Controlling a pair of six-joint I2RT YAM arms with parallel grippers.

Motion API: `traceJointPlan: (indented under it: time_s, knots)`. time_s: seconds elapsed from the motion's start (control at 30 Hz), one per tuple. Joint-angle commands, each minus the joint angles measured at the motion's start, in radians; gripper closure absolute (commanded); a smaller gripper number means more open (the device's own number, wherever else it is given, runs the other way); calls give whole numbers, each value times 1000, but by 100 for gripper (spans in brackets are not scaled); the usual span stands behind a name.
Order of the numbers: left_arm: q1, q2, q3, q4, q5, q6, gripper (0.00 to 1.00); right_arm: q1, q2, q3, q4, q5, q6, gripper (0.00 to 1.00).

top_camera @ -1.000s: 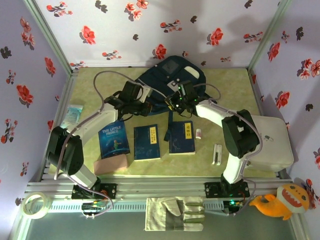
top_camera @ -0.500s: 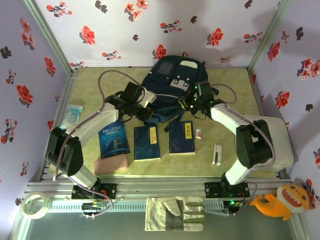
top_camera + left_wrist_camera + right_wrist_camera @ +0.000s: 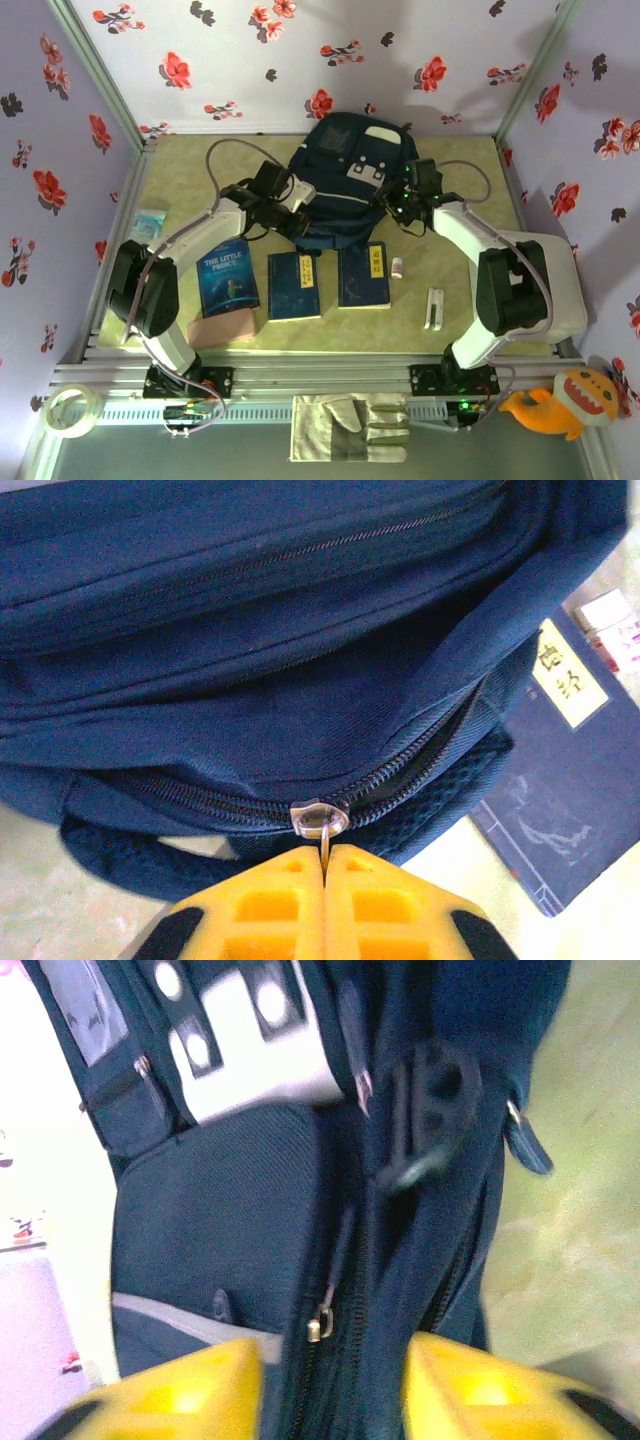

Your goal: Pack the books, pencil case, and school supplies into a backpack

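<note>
Worktop [image 3: 470,165]: the backpack [image 3: 350,175] sits at the far centre, with both arms reaching to its near edge.

Left gripper [image 3: 325,865]: the jaws are closed, pinching the metal pull tab just below the zipper slider [image 3: 320,818] on the backpack's main zip. In the overhead view it is at the bag's near left corner [image 3: 303,220].

Right gripper [image 3: 340,1390]: the yellow fingers [image 3: 180,1395] are set wide around a thick fold of the backpack's side, and the fabric fills the gap between them. Overhead, it is at the bag's right edge [image 3: 398,200].

In a row nearer the arm bases and clear of the bag lie The Little Prince [image 3: 228,278], two navy books [image 3: 294,285] [image 3: 363,274], a tiny white tube [image 3: 398,268] and a white bar [image 3: 434,308]. The pink pencil case [image 3: 220,328] lies just below The Little Prince.
</note>
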Motion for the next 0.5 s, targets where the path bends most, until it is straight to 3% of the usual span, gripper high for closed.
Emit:
traceJointPlan:
  time_s: [0.0, 0.07, 0.23, 0.47]
  knots:
    - [-38, 27, 98, -6, 55, -3, 100, -11, -136, -23, -19, 91, -15, 47]
    - [-58, 59, 141, -3, 78, -3, 100, 2, -197, -76, -57, 140, 30, 46]
    - [-78, 129, 223, 1, 97, 11, 100, 44, -264, -183, -17, 110, 162, 38]
    - [-88, 155, 231, 11, 112, 19, 100, 129, -178, -183, 36, 73, 281, 36]
